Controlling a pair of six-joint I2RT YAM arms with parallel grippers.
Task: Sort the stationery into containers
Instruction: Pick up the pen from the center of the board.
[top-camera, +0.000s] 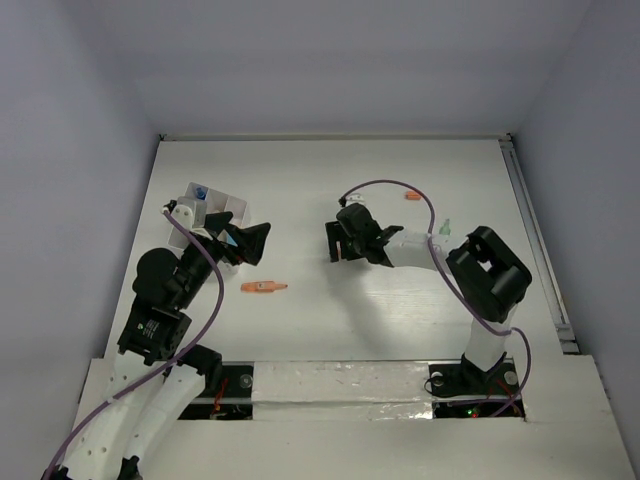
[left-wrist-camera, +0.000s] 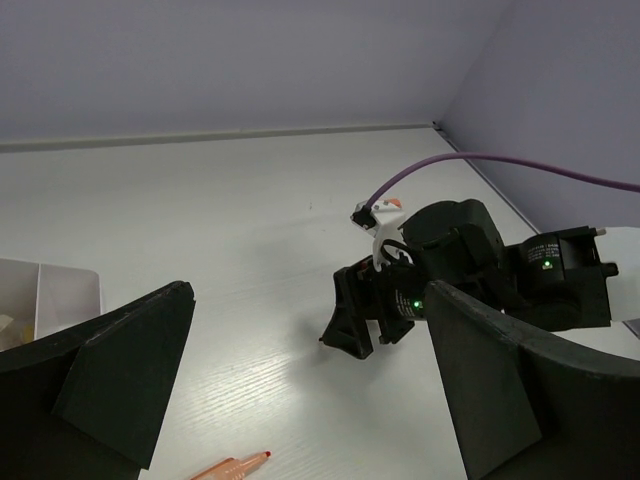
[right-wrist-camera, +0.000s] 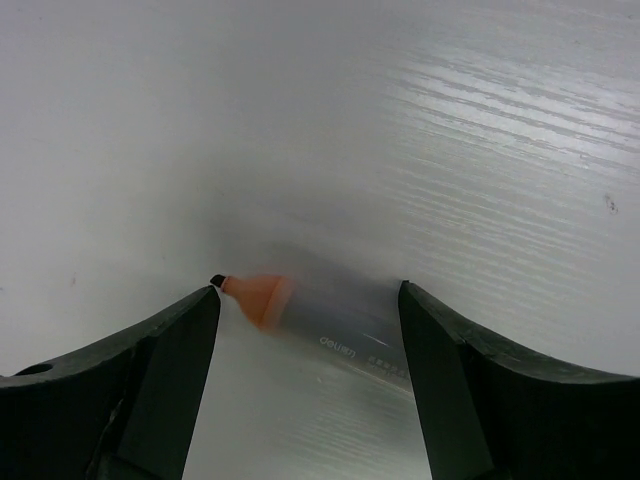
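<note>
Right wrist view alone shows an orange-tipped pen on the table between the right gripper fingers, spread either side, not clamped. From above, that gripper hides it, arm elbow-bent. The left gripper gapes empty beside the white box; another orange pen lies nearby.
</note>
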